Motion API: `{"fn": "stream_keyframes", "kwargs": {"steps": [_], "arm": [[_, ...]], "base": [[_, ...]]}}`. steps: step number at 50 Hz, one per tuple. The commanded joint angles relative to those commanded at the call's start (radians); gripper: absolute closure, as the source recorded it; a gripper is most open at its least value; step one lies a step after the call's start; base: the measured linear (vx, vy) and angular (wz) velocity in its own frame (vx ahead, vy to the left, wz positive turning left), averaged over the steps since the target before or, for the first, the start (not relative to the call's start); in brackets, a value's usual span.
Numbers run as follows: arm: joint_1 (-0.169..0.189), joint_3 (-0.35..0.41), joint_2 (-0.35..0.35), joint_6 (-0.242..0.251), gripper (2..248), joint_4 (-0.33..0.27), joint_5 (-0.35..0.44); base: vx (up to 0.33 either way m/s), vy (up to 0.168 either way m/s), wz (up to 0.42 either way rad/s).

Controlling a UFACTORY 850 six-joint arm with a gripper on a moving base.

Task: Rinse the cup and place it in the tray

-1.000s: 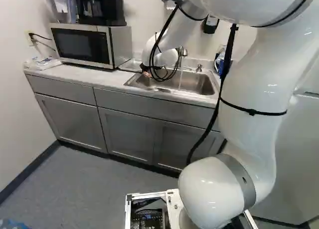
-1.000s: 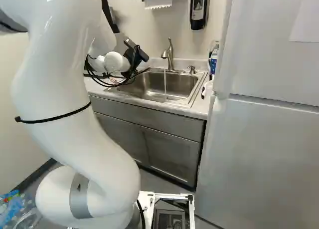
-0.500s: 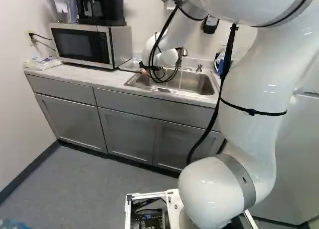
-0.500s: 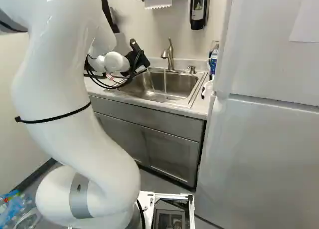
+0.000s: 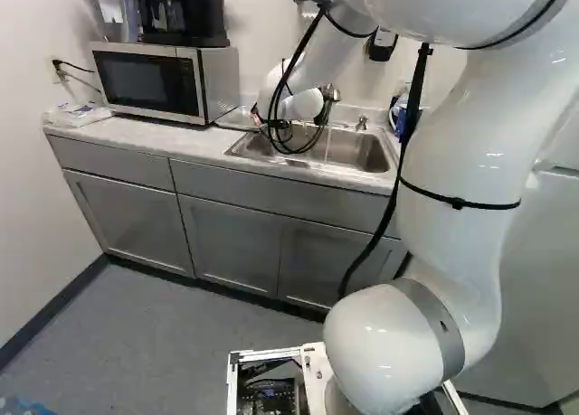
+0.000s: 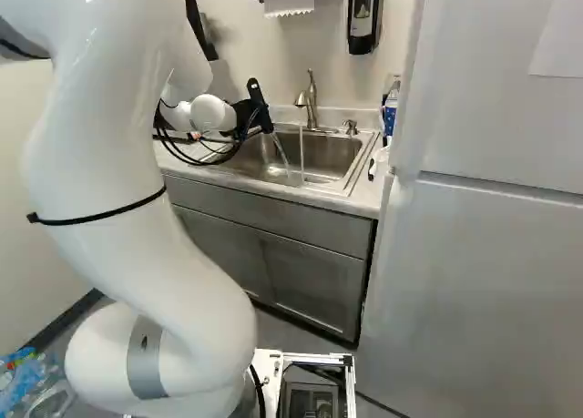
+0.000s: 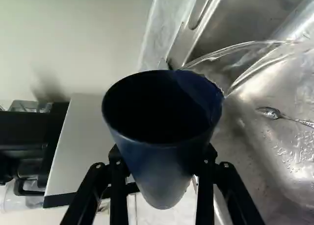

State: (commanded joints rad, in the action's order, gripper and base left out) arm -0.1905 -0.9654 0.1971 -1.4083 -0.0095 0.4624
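Right base view: the black hand (image 6: 259, 108) is held at the near-left side of the faucet (image 6: 311, 99), by the sink (image 6: 344, 168), into which a slanting stream of water (image 6: 281, 154) is poured beside the straight one (image 6: 301, 149) let down by the faucet. In the wrist view, the dark blue cup (image 7: 164, 173) is pinched between the two fingers, its mouth turned toward the camera; it is tipped, and water is spilled over its rim into the basin. In the left base view, a microwave (image 5: 149, 80) is set on the counter (image 5: 136, 136), with a coffee maker (image 5: 185, 15) placed on top.
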Motion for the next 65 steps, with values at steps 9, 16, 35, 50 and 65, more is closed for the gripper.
{"fn": "stream_keyframes", "kwargs": {"steps": [9,16,35,50,65], "arm": [[0.000,0.000,0.000,-0.095,126,0.000,0.000],[0.000,0.000,0.000,-0.168,126,0.000,0.000],[0.000,0.000,0.000,-0.368,126,0.000,0.000],[0.000,0.000,0.000,-0.526,126,0.000,0.000],[0.000,0.000,0.000,-0.526,126,0.000,0.000]], "base": [[0.000,0.000,0.000],[0.000,0.000,0.000],[0.000,0.000,0.000],[0.000,0.000,0.000],[0.000,0.000,0.000]]}}
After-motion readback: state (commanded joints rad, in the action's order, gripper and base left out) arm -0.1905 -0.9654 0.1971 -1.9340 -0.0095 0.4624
